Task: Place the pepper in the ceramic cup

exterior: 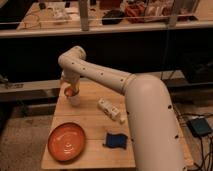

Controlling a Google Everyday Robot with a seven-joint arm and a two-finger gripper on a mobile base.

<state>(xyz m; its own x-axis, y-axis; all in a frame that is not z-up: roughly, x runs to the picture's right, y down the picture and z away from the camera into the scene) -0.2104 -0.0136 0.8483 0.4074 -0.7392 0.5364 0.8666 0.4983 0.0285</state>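
The small white ceramic cup (74,99) stands upright at the far left of the wooden table (95,127). The orange-red pepper (69,91) sits right at the cup's mouth. My gripper (71,89) hangs from the white arm directly over the cup, its tip at the pepper. The wrist hides part of the pepper and the cup's rim, so I cannot tell whether the pepper rests in the cup or hangs in the gripper.
A large flat orange plate (66,141) lies at the front left. A white elongated boxy object (111,109) lies mid-table. A dark blue object (115,140) lies near the front edge. My white arm (145,115) covers the table's right side.
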